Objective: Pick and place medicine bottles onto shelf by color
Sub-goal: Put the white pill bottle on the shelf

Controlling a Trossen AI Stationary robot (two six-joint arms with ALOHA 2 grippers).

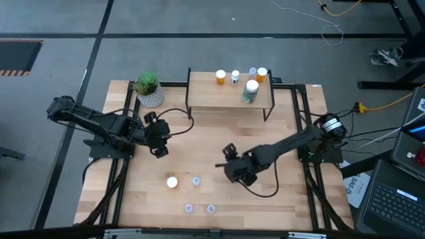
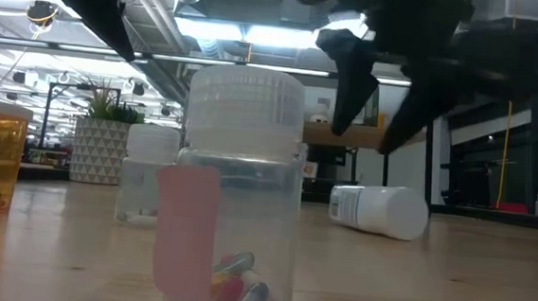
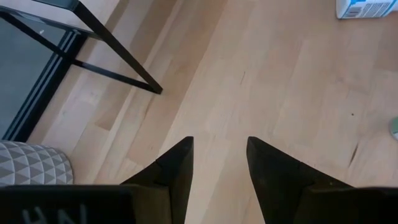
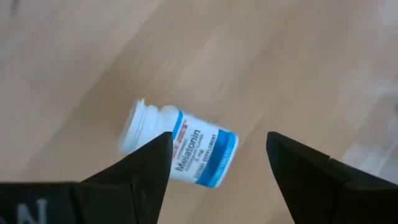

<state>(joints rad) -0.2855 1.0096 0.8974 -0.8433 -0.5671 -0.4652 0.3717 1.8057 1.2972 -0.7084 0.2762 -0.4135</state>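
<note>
A white medicine bottle with a blue label (image 4: 186, 149) lies on its side on the table, also seen in the low view (image 2: 379, 210). My right gripper (image 4: 219, 135) hangs open above it, one finger on each side, touching nothing (image 2: 376, 115). In the high view the right gripper (image 1: 229, 158) hides this bottle. The shelf (image 1: 219, 99) carries two orange bottles (image 1: 220, 77), a greenish one (image 1: 250, 91) and two small ones. My left gripper (image 3: 219, 149) is open over bare table near the shelf's left legs (image 1: 161, 143).
A white-capped bottle (image 1: 172, 182) and three tiny clear bottles (image 1: 196, 180) stand on the near part of the table; one clear bottle (image 2: 237, 205) fills the low view. The plant pot (image 1: 149, 93) sits left of the shelf. Black shelf legs (image 3: 118, 53) are near my left gripper.
</note>
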